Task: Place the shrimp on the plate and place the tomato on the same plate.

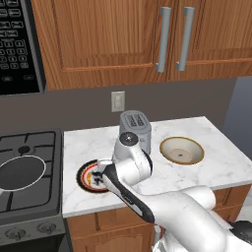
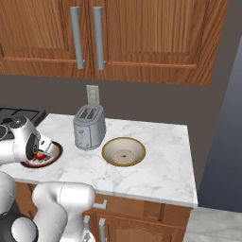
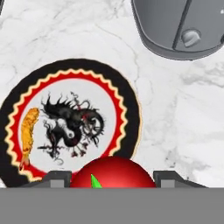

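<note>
Red tomato (image 3: 113,173) sits gripped between your gripper (image 3: 113,180) fingers above the plate (image 3: 127,109), shrimp (image 3: 29,131) already there; lower it, then release.

Glossy tomato (image 3: 114,171), perhaps ceramic plate (image 3: 127,98), marble counter (image 3: 175,118)

**White marble counter and what stands on it**

The counter (image 1: 216,157) is white marble with grey veins, set over wooden cabinet fronts and butting against a black stove (image 1: 29,172) on one side. A round plate (image 3: 127,109) with a dark rim, a red and yellow zigzag ring and a dark dragon on its white centre rests flat near the counter's stove end. A grey toaster (image 2: 89,126) stands upright near the back wall, just beside the plate. A tan round bowl (image 2: 124,151) sits further along, apart from the toaster.
</note>
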